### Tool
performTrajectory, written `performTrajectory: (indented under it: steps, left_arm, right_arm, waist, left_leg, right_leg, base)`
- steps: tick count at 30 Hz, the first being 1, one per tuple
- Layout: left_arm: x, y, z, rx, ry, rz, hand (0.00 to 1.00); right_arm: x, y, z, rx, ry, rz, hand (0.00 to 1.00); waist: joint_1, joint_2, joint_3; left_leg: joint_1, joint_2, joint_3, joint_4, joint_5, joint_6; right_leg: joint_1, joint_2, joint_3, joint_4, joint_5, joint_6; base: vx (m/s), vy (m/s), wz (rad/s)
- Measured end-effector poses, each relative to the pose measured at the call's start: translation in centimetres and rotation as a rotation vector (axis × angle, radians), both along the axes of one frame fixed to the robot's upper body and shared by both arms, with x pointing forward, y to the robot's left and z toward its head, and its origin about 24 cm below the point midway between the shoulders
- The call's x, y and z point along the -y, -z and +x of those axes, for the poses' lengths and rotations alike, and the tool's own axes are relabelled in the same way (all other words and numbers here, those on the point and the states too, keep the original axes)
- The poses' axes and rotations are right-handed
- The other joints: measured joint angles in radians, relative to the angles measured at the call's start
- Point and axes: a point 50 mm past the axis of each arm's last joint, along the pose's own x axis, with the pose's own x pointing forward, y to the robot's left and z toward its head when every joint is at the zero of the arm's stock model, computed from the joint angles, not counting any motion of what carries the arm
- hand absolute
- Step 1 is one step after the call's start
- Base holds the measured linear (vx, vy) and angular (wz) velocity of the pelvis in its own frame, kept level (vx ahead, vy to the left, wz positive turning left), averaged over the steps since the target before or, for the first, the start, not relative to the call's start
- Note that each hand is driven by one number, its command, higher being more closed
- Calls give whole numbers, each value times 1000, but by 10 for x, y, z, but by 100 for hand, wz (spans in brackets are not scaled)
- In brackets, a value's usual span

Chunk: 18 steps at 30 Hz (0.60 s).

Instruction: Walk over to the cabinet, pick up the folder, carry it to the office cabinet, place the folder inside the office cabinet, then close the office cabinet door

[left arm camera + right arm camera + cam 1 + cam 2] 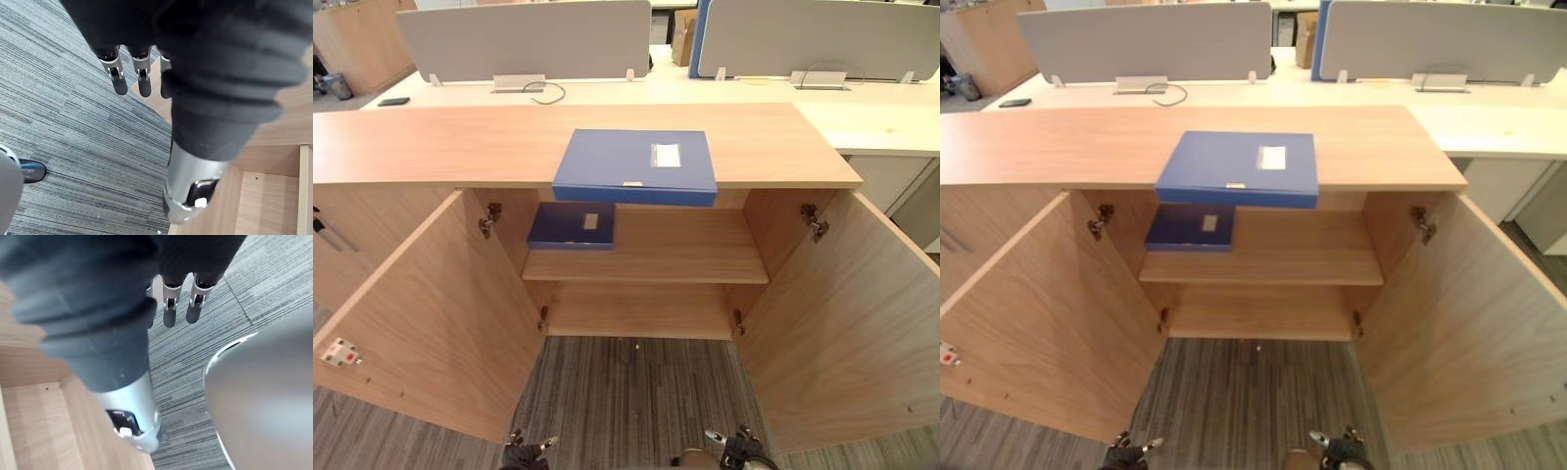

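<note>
A blue folder [636, 164] lies flat on the wooden cabinet's top [440, 142], its front edge overhanging the open compartment. A second blue folder [570, 225] lies on the left of the upper shelf [685, 257] inside. Both cabinet doors stand wide open: the left door [421, 313] and the right door [852, 333]. My left hand [524, 454] and right hand [744, 452] hang low in front of the cabinet, well below the folders. In the wrist views the left fingers [140, 78] and right fingers [170, 308] are straight over the carpet and hold nothing.
Behind the cabinet run white desks [705, 88] with grey divider screens [529, 39]. A dark phone [393, 101] and a cable [548, 93] lie on the desk; a cardboard box [683, 34] stands further back. Grey striped carpet [626, 392] lies between the open doors.
</note>
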Motion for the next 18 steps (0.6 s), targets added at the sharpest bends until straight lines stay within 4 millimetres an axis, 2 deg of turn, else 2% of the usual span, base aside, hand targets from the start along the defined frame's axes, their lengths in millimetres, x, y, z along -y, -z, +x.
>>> performTrajectory:
  steps: [1, 4, 9, 12, 15, 18]
  left_arm:
    - [1, 0, -1, 0, -13, -8, 0]
    - [0, 1, -3, -2, -33, -18, 0]
    - [3, 2, -2, 7, 12, -58, 0]
    - [3, 2, -2, 17, 1, -94, 0]
    - [1, 2, -3, 60, -112, -177, 0]
    - [0, -3, 6, 154, -214, -255, 0]
  right_arm:
    - [0, 1, -1, -7, -1, 0, 0]
    - [-1, 1, -4, -13, -2, 4, 0]
    - [-2, 2, -8, -19, 0, 18, 0]
    - [-2, 3, -10, -20, 16, 37, 0]
    - [-3, 4, -10, -20, 2, 50, 0]
    - [-3, 3, -9, -11, -7, 52, 0]
  waist:
    - [1, 10, -1]
    - [2, 10, -1]
    - [2, 14, -11]
    - [3, 15, -12]
    - [9, 16, -12]
    - [20, 16, 1]
  left_leg:
    - [-3, 17, 4, 9, -7, -13]
    - [-2, 63, 12, 38, -32, -54]
    - [-15, 115, 17, 60, -46, -76]
    - [-16, 121, 18, 78, -47, -79]
    - [-35, 120, 17, 132, -57, -92]
    - [-123, 135, 19, 323, -86, -106]
  right_leg:
    - [36, 22, -5, -68, -1, 3]
    - [84, 69, -17, -145, 22, -9]
    - [156, 130, -33, -285, 79, -27]
    - [193, 139, -33, -344, 104, -28]
    - [234, 139, -32, -403, 131, -21]
    - [246, 132, -33, -424, 155, -18]
  base:
    - [155, -156, -6]
    - [120, -156, -7]
    - [97, -100, -1]
    - [20, -8, -1]
    - [-19, 49, 1]
    - [-54, 52, 10]
